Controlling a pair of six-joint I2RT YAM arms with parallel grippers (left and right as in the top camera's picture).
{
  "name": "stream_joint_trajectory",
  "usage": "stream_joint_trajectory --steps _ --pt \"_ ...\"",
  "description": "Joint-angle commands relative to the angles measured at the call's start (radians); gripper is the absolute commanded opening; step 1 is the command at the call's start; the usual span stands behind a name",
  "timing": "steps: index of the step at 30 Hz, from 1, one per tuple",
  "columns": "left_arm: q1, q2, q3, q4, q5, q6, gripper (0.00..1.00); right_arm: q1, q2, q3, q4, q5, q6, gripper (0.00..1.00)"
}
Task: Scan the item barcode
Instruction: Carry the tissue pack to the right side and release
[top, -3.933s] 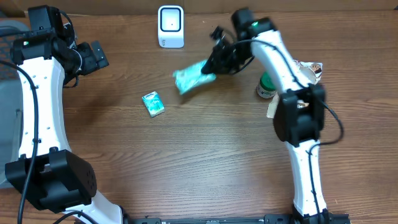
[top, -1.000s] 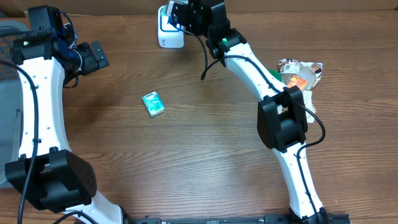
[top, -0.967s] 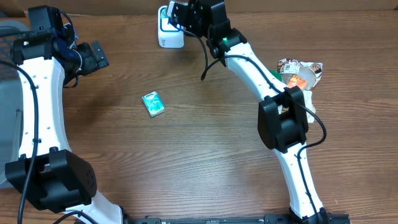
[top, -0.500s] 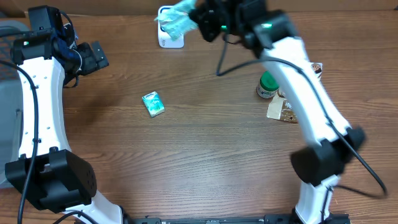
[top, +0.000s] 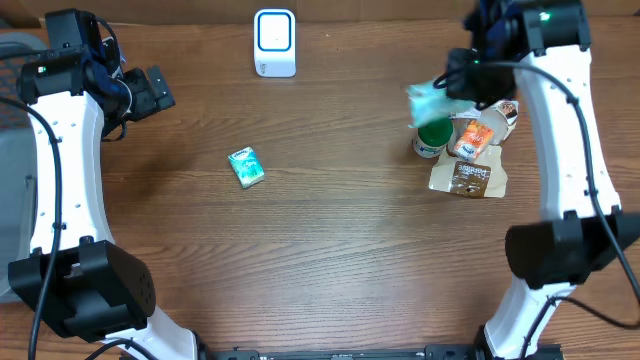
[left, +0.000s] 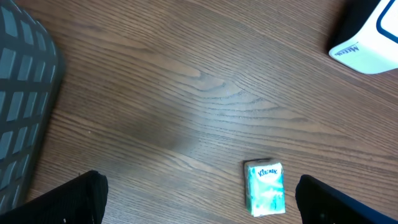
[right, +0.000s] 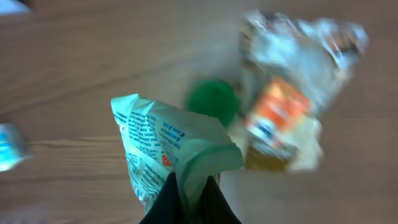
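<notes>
So the right gripper is up over the right side of the table, jaws pressed together on a pale teal packet. In the right wrist view the fingers pinch the packet at its bottom edge and the crinkly printed side fans out above them. That view is pretty blurry, fyi.

The packet hangs in the air right above a green-lidded tub, and just beside that is a little heap of snack wrappers with a brown pouch lying flat in front. From the wrist you can make out the green lid and an orange wrapper behind the packet.

The white scanner sits at the far edge of the table, well apart from the packet.

The left gripper is parked near the far left, jaws spread wide, nothing in them. Its wrist view shows both fingertips at the bottom corners, with a small teal box lying on the wood between them, not touching either. A grey basket is off at the left edge, and the scanner's corner peeks in top right.
</notes>
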Motion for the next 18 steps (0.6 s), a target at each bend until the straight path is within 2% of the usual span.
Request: stream_joint_trajectory --steps 1,12,15,18 --pt "0.004 -0.008 -0.002 0.001 0.004 -0.021 1.00 -0.030 0.074 0.005 -0.032 0.034 0.013 0.04" --pt "0.004 -0.008 -0.002 0.001 0.003 -0.021 0.99 -0.044 0.213 0.005 -0.101 0.035 -0.158 0.04" --pt "0.004 -0.008 -0.002 0.001 0.003 -0.021 0.99 -0.045 0.213 0.004 -0.101 0.066 -0.179 0.14" --pt "0.004 -0.008 -0.002 0.001 0.004 -0.021 1.00 -0.053 0.213 0.004 -0.101 0.092 -0.179 0.16"
